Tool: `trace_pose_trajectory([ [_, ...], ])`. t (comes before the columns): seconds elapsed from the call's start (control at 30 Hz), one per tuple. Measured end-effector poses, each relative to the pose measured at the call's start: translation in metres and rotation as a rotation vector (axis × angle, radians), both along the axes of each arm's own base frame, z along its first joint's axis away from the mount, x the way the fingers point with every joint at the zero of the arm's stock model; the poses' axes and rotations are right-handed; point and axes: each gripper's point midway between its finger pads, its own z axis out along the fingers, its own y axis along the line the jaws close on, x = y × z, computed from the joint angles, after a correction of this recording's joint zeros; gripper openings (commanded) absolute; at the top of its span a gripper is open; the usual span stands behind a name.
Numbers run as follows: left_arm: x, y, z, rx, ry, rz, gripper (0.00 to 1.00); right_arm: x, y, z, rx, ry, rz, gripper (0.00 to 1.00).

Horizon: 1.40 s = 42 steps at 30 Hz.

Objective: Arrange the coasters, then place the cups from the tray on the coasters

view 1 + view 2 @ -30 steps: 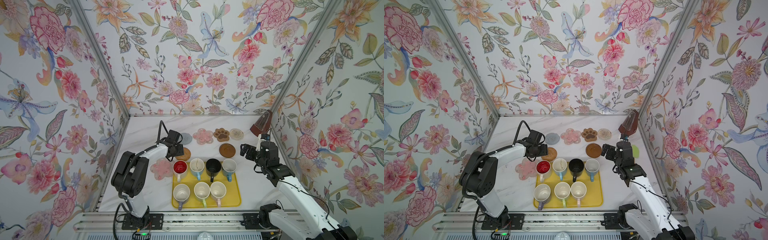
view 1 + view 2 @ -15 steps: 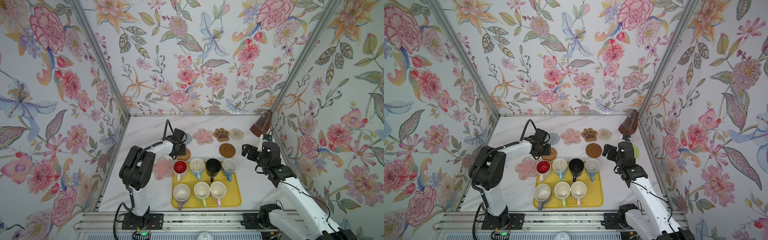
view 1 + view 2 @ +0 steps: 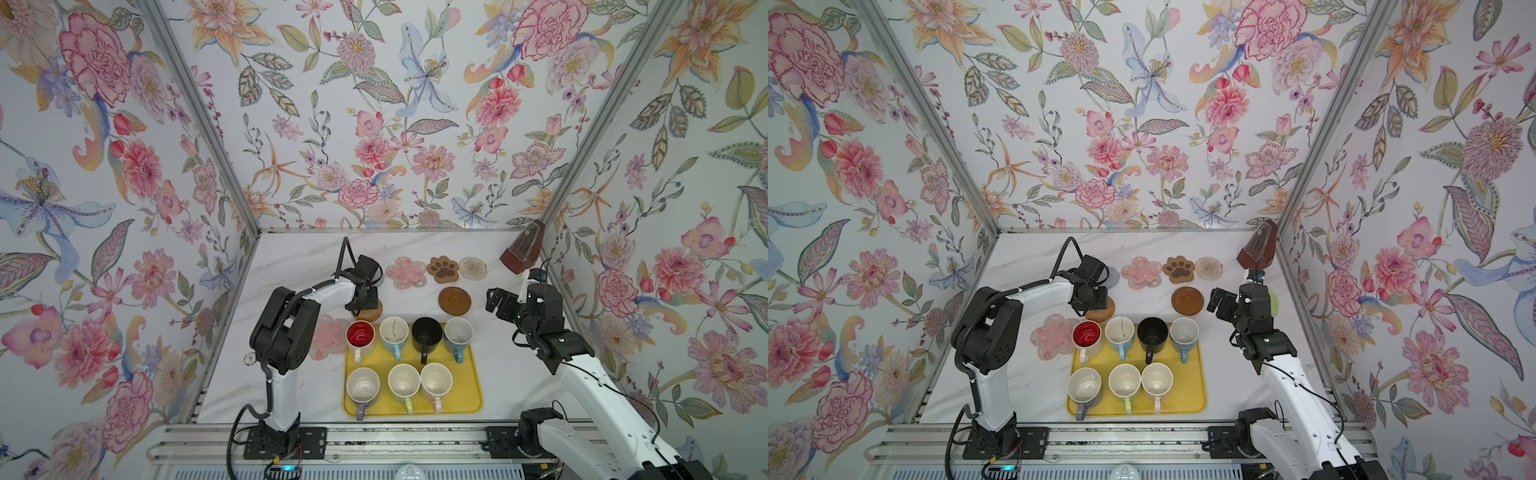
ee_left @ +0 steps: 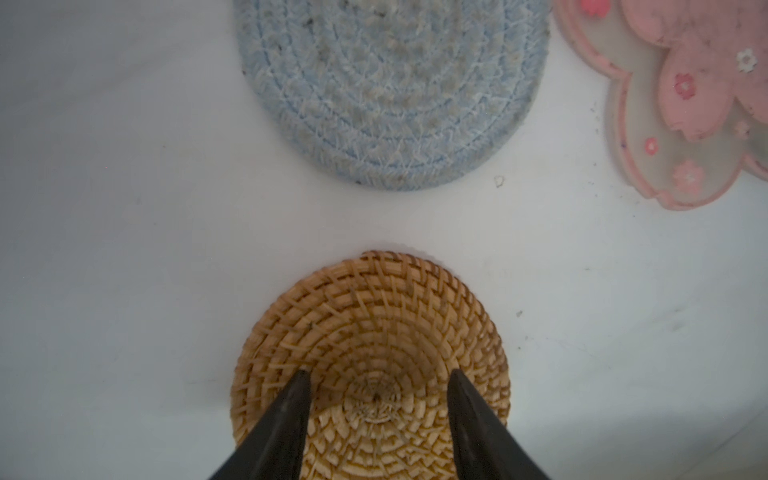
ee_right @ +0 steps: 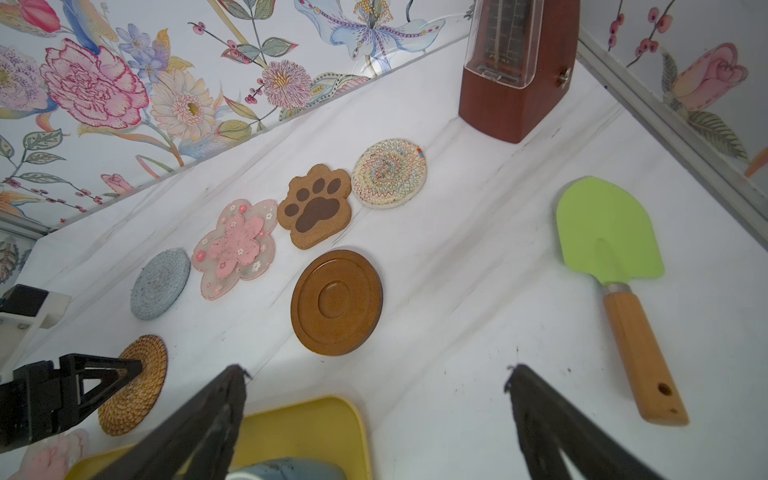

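Pointing down, the left pincer (image 4: 380, 374) has its fingers (image 4: 286, 415) partly spread, both tips over the middle of the tan rattan coaster (image 4: 374, 303) on the bench (image 4: 124, 208). Just past it lies the grey woven coaster (image 4: 386, 91), with a pink flower coaster (image 4: 685, 95) beside that. The right pincer (image 5: 376, 368) is spread wide and holds nothing. A corner of the yellow tray (image 5: 316, 424) is close by it, the dark-brown wooden disc (image 5: 336, 302) farther ahead. Seven cups (image 3: 404, 380) sit in the tray.
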Motion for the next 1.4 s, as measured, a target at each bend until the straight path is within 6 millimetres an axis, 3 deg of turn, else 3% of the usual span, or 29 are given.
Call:
trace_pose_trajectory([
  [0.37,0.023,-0.015,0.0,-0.019,-0.021,-0.005,0.48,0.0,-0.003,0.0,0.001,0.001,0.0,0.99],
  [0.83,0.037,-0.019,0.0,-0.041,-0.032,0.001,0.47,0.002,-0.004,-0.004,0.001,0.013,-0.004,0.99],
  [1.2,0.037,-0.024,0.001,-0.084,-0.053,-0.005,0.43,0.002,-0.005,-0.006,0.001,0.02,-0.007,0.99],
  [1.4,0.026,-0.027,0.001,-0.1,-0.063,-0.011,0.43,0.002,-0.004,-0.006,0.005,0.021,-0.002,0.99],
])
